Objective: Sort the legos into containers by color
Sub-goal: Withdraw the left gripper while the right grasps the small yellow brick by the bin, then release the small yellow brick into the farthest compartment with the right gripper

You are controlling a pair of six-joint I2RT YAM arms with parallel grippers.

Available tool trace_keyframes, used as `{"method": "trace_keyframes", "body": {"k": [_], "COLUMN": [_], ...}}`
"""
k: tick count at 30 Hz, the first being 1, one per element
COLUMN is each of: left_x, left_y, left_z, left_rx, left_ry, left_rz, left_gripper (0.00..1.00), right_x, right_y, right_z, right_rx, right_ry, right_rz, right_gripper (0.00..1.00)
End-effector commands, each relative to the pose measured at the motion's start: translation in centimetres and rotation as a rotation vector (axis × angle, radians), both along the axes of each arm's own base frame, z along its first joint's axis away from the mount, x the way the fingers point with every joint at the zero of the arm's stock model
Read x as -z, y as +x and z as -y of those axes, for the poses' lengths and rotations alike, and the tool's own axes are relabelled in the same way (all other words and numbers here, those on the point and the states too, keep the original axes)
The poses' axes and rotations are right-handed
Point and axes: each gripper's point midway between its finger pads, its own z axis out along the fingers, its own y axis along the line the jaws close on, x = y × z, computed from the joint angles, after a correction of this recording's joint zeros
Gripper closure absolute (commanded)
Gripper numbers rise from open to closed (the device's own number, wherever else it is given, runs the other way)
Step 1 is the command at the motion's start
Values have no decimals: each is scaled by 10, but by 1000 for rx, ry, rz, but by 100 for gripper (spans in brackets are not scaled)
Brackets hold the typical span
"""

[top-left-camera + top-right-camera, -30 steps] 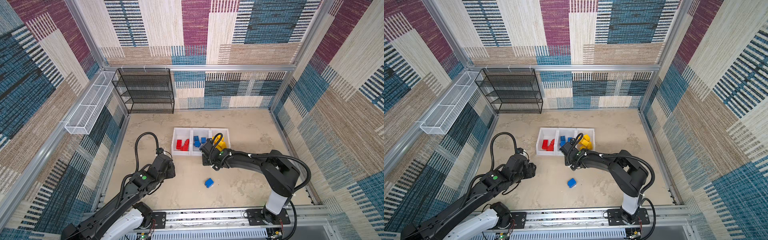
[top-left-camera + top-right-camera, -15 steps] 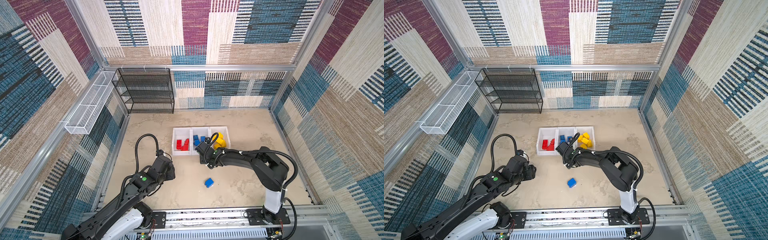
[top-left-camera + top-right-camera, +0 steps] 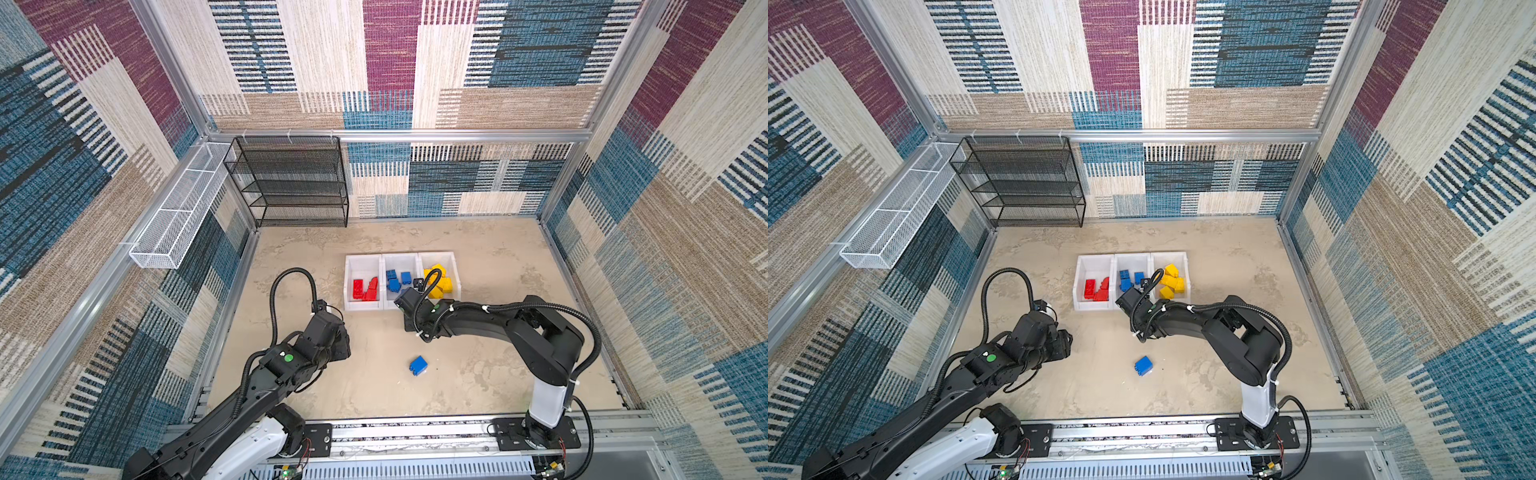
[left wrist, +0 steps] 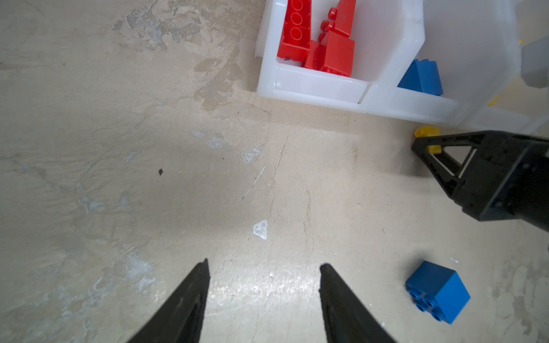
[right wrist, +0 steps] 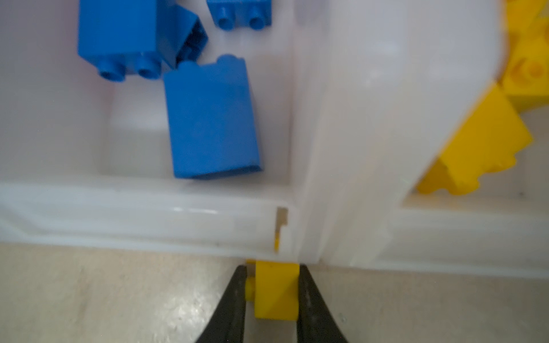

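Three white bins stand side by side: red legos (image 3: 365, 289) in one, blue legos (image 3: 397, 280) in the middle one, yellow legos (image 3: 440, 282) in the third. My right gripper (image 5: 272, 266) is shut on a small yellow lego (image 5: 276, 292) on the floor, against the front wall where the blue and yellow bins (image 5: 312, 178) meet. That small yellow lego (image 4: 427, 132) also shows in the left wrist view. A loose blue lego (image 3: 418, 365) (image 3: 1143, 365) lies on the floor nearer the front. My left gripper (image 4: 263, 262) hangs open over bare floor, left of the loose blue lego (image 4: 436, 292).
A black wire shelf (image 3: 291, 183) stands at the back left. A white mesh basket (image 3: 178, 212) hangs on the left wall. Patterned walls enclose the floor, and the metal rail (image 3: 415, 432) carrying both arm bases runs along the front.
My right gripper has shifted left along the bins' front and closed on the small yellow lego. The left arm has hardly moved.
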Motion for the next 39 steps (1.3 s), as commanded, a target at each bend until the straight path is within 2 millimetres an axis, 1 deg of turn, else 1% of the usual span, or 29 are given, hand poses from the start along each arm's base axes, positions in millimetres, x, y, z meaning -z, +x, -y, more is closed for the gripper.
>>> {"method": "trace_keyframes", "body": {"k": [1,3,6,8,10,12,14,17,20,22,25,27,29,31,34,36,39], "left_x": [-1,0,2,2,3,3,2,2,1,2,5,5,6,6,6,4,2], "left_y": [-1,-2,-2,-2,-2,-2,-2,-4,-5,-6,-8,-9,-10,-10,-10,-9,-8], "left_z": [2,1,1,1,3,6,9,13,16,18,23,26,30,35,45,53,68], "left_rx": [-11,-11,-7,-8,-2,14,32,55,66,77,98,114,134,158,201,232,285], "left_ry": [-25,-22,-17,-16,-21,-27,-33,-43,-55,-67,-75,-80,-85,-90,-93,-92,-89], "left_rz": [-7,-8,-13,-15,-18,-21,-24,-32,-33,-34,-43,-49,-54,-57,-53,-35,-16], "left_gripper": [38,38,37,37,37,37,37,37,37,37,37,37,37,37,37,37,37], "right_x": [-9,-16,-29,-42,-58,-75,-88,-102,-104,-100,-92,-87,-84,-86,-93,-101,-110], "right_y": [-17,-29,-44,-50,-46,-32,-11,21,46,60,73,79,83,83,82,81,75], "right_z": [0,4,23,34,43,54,66,76,79,80,76,77,79,79,81,85,92], "right_rx": [-43,-65,-43,-32,-27,-15,-1,1,-5,-8,-23,-18,-15,-12,-5,5,19], "right_ry": [19,24,29,47,49,50,61,66,68,71,68,58,52,56,62,62,66], "right_rz": [-9,-8,-3,18,54,85,115,162,173,167,154,140,129,133,148,163,177], "right_gripper": [77,77,77,76,75,75,74,74,74,74,73,71,66,51,36,30,27]}}
